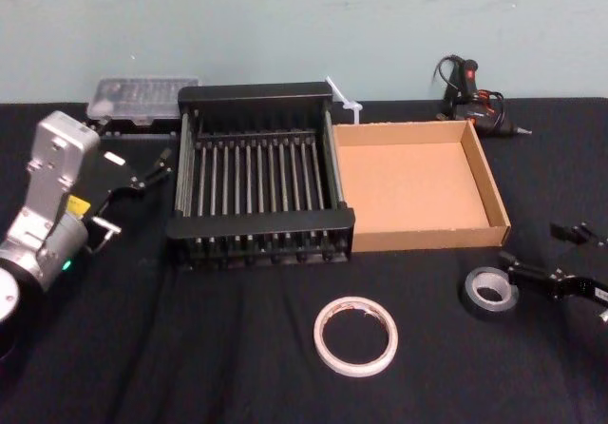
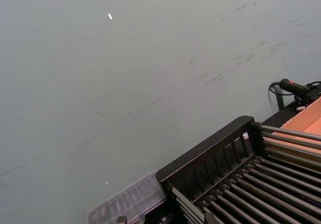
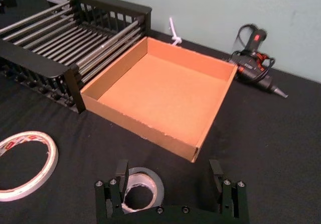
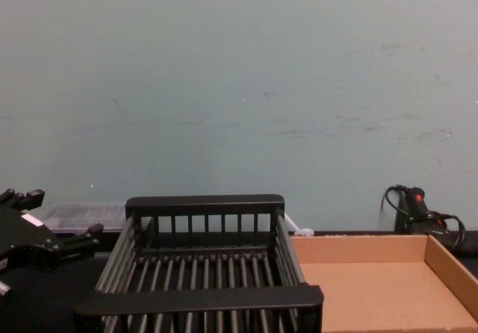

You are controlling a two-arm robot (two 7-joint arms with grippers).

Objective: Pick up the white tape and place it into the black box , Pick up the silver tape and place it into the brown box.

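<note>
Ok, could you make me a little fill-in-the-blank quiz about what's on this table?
1. The black box and the brown box both hold ___.
2. The open gripper beside the silver tape is the robot's ___ one.
3. The white tape carries ___ print inside its ring.
4. The left gripper sits beside the ___ box.
Missing words: nothing; right; red; black.
</note>
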